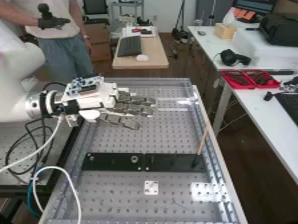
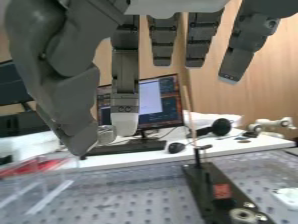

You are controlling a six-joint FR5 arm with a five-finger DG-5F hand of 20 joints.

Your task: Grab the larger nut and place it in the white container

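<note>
In the high view the hand (image 1: 123,102) is over the bench's left half, beyond the black plate (image 1: 113,161), its fingers towards the right. In the wrist view the hand (image 2: 124,95) has nothing visible between its thumb and nearest finger; the other fingers are nearly straight. A round metal ring (image 1: 134,159) is on the black plate, shown in the wrist view as a nut-like ring (image 2: 243,216) beside smaller metal pieces. A whitish, partly clear box-like shape (image 1: 186,101) lies near the bench's far right; I cannot tell whether it is the container.
A thin wooden stick (image 1: 202,142) rises from the black plate's right end. A small white plate (image 1: 151,187) lies on the perforated bench (image 1: 120,192). Red trays (image 1: 247,79) stand on the side table, and cables (image 1: 50,150) hang beside the arm.
</note>
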